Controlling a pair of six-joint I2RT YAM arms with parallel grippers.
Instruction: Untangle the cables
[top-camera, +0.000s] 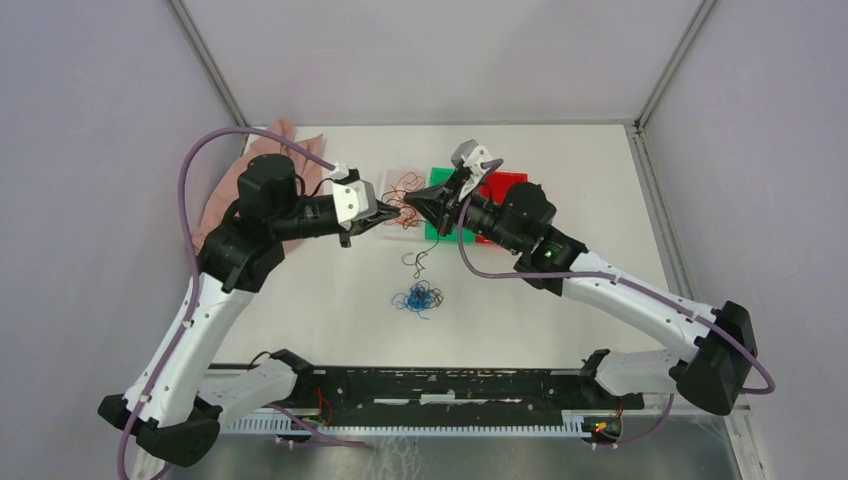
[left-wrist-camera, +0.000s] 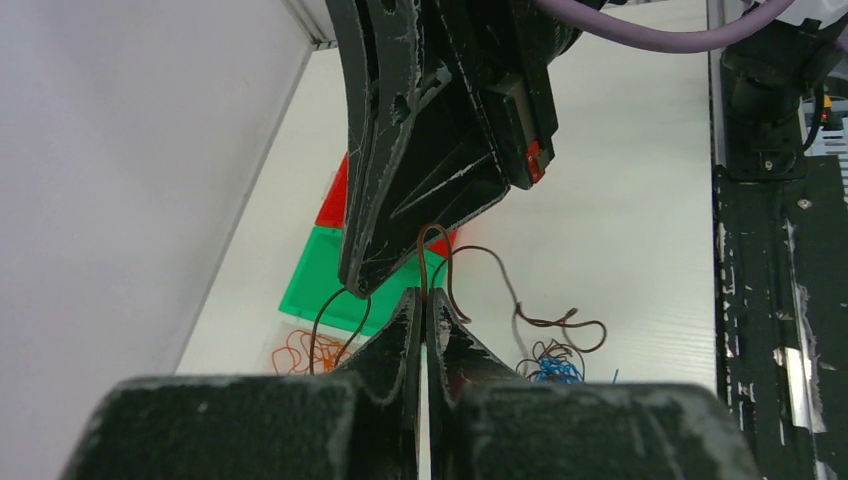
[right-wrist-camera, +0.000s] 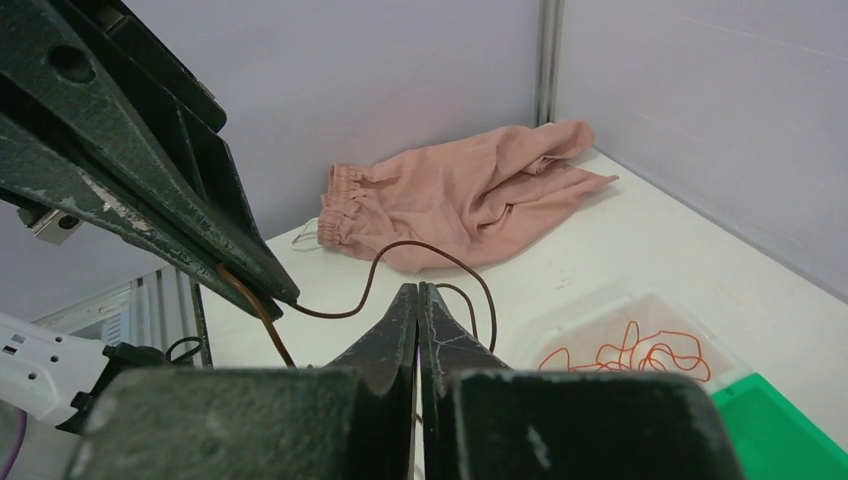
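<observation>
Above the table's middle, my left gripper (top-camera: 392, 213) and right gripper (top-camera: 407, 202) meet tip to tip. Both are shut on the same thin brown cable (top-camera: 418, 262), which hangs down in a loose curl between them. In the left wrist view the left gripper (left-wrist-camera: 424, 297) pinches the brown cable (left-wrist-camera: 520, 315) just under the right gripper's fingers (left-wrist-camera: 420, 170). From the right wrist view, the right gripper (right-wrist-camera: 417, 288) stands shut with the brown cable (right-wrist-camera: 400, 246) arching across from the left gripper's fingers (right-wrist-camera: 150, 190). A blue cable tangle (top-camera: 417, 298) lies on the table below. Orange cables (top-camera: 405, 185) lie in a clear tray.
A green tray (top-camera: 436, 226) and a red tray (top-camera: 503, 188) lie behind the grippers. A pink cloth (top-camera: 262, 155) is bunched at the back left by the wall. The black rail (top-camera: 450, 385) carrying the arm bases runs along the near edge.
</observation>
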